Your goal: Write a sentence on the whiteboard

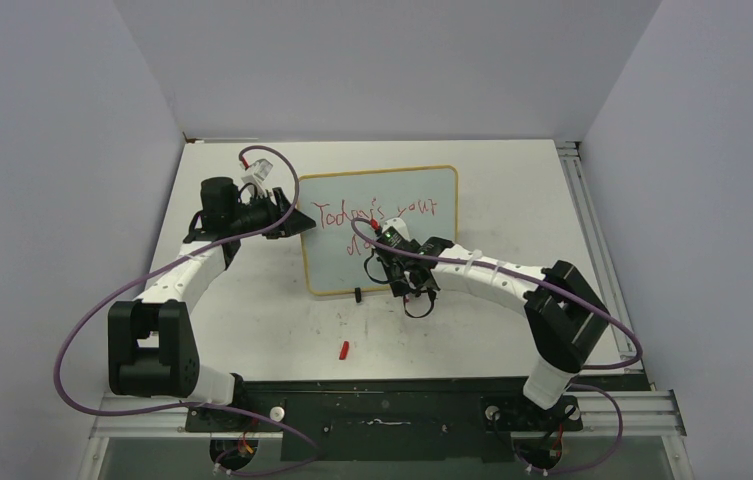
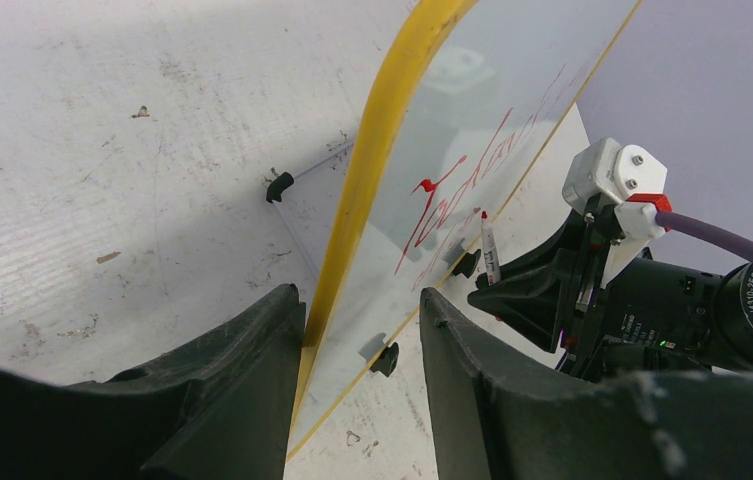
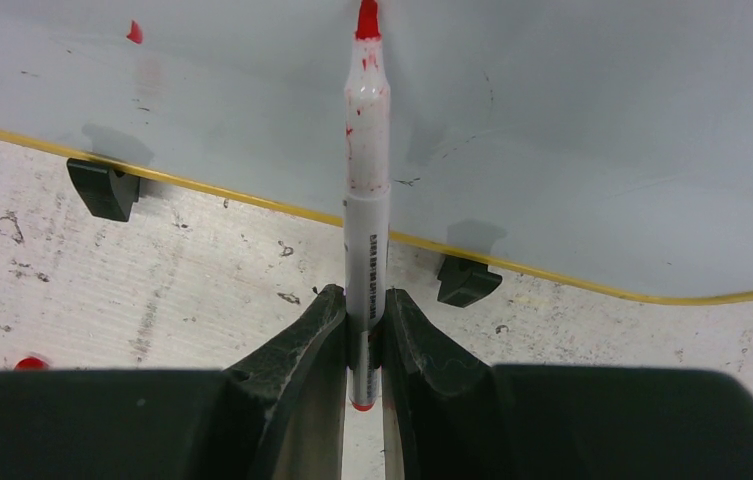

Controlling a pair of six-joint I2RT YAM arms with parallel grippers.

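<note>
While the left claw [image 2: 357, 305] is held part open at the left edge of the small yellow-framed glossy whiteboard [image 1: 422, 235] propped on the worktop [image 1: 252, 330], the right claw [image 3: 362, 300] grips a white red-tipped marker [image 3: 366, 150], thin red handwritten sentence [image 1: 377, 212] half-done: top line written, second barely started.

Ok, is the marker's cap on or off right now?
Off. The marker held in the right fingers shows its bare red tip over the whiteboard; a small red piece, possibly the cap, lies on the table.
</note>
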